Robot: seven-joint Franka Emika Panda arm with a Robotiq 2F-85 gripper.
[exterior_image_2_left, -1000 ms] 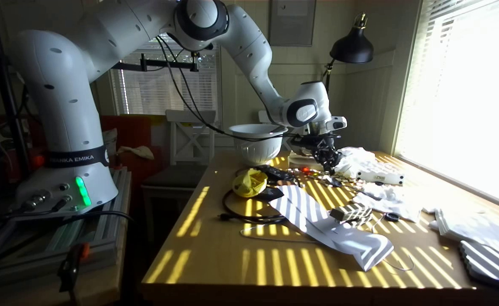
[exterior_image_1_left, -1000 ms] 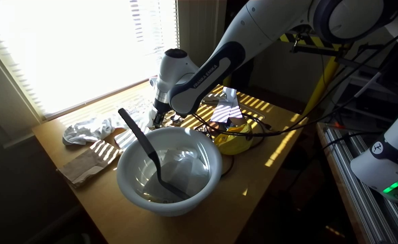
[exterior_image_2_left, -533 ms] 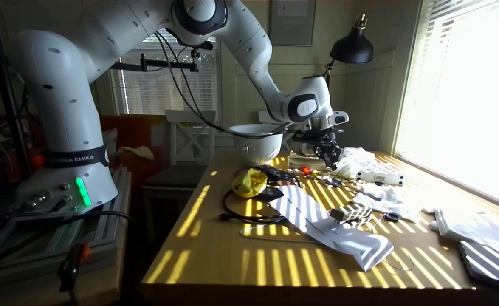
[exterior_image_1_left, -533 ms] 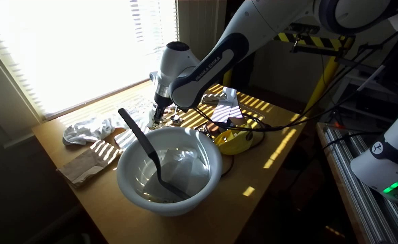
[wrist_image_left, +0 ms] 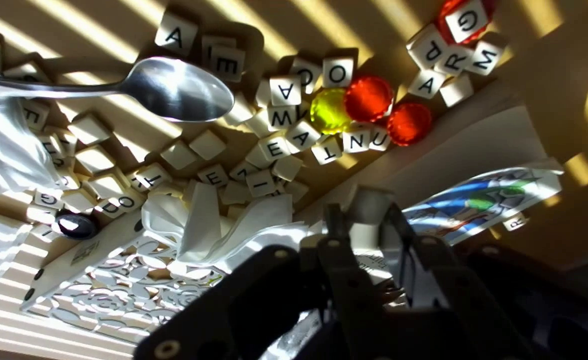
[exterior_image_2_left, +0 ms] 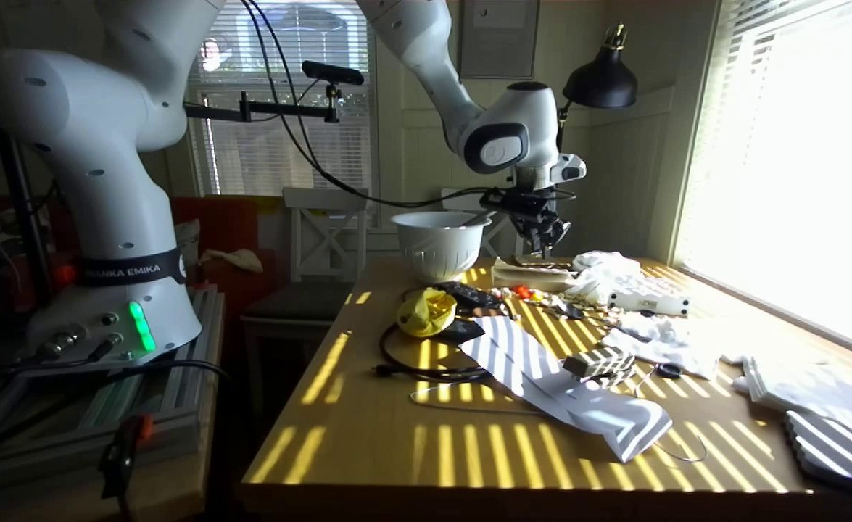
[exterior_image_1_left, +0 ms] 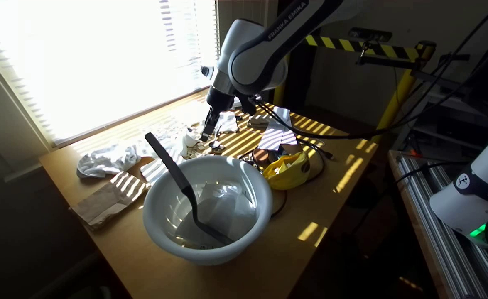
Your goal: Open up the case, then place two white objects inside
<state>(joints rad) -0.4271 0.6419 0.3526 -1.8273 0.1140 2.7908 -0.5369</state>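
Black two-fingered tool (wrist_image_left: 365,216) pinches a small white block (wrist_image_left: 370,201): best carried high, then lowered into the gaping, rounded yellow case (exterior_image_1_left: 287,177) before release.

Black gripper (exterior_image_2_left: 546,248) pointing down, clear of wooden desk (exterior_image_2_left: 353,442), grip too dark and small to read; yellow case (exterior_image_2_left: 426,312) gaping on desk, black cable (exterior_image_2_left: 440,375) looped just beside; white bowl (exterior_image_2_left: 436,250) farther back, grey utensil handle (exterior_image_2_left: 478,218) leaning over rim; white paper strip (exterior_image_2_left: 542,384) nearer, striped by sun; black desk lamp (exterior_image_2_left: 601,80) at far end, shade facing down.
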